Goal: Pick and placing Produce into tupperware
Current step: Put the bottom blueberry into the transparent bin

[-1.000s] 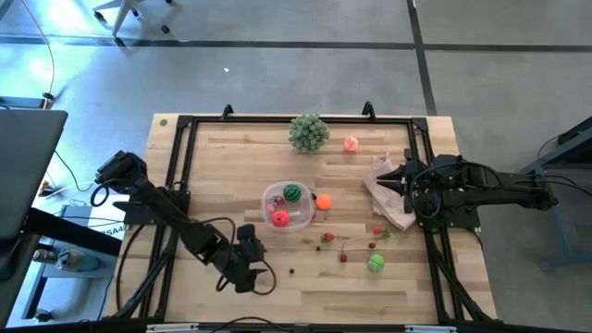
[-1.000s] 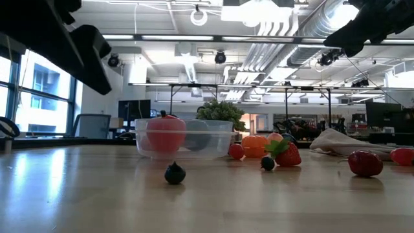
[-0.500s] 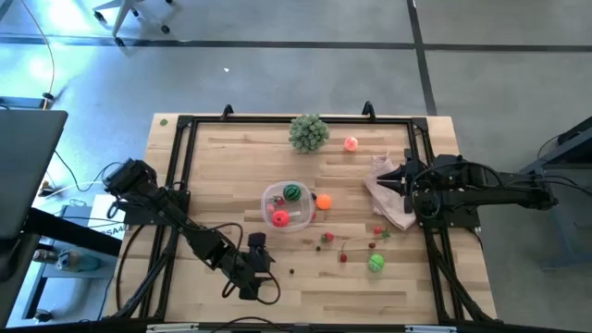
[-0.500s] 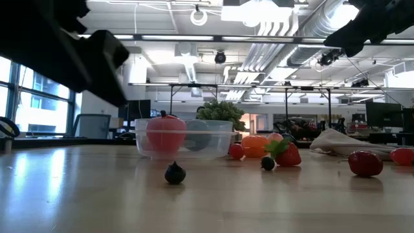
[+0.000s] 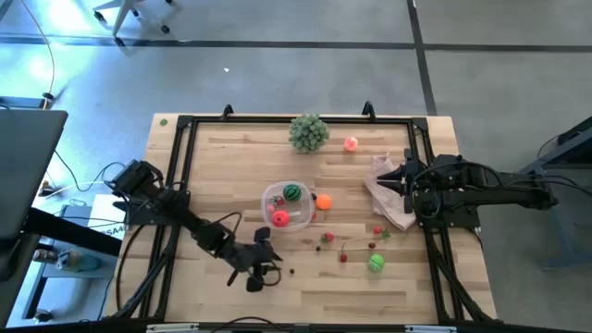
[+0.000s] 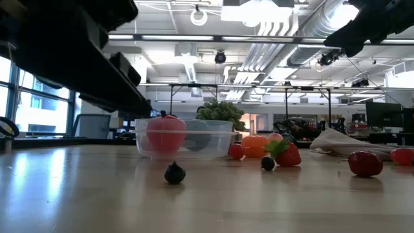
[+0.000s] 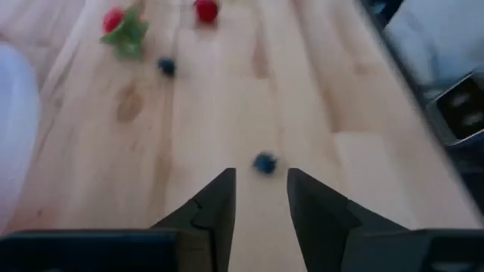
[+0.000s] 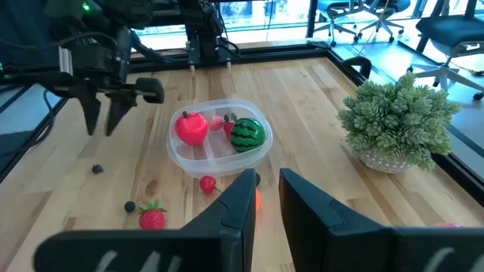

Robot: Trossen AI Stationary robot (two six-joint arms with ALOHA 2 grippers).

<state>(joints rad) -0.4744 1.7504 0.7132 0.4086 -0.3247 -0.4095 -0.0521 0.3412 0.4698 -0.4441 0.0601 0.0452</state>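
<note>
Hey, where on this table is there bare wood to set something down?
Bare wood lies left of the clear plastic tupperware, up to the table's black frame, and between it and the bushy green ball. Crowded: the small red berries beside the pinkish-white bag.

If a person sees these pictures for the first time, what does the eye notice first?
Probably the clear tupperware near the table's middle, already holding a red fruit and a striped green ball, with more small produce scattered to its right. Next, the left gripper near the table's front edge, its fingers narrowly apart and pointing at a tiny dark berry ahead of them. The bushy green ball sits at the far edge.
</note>
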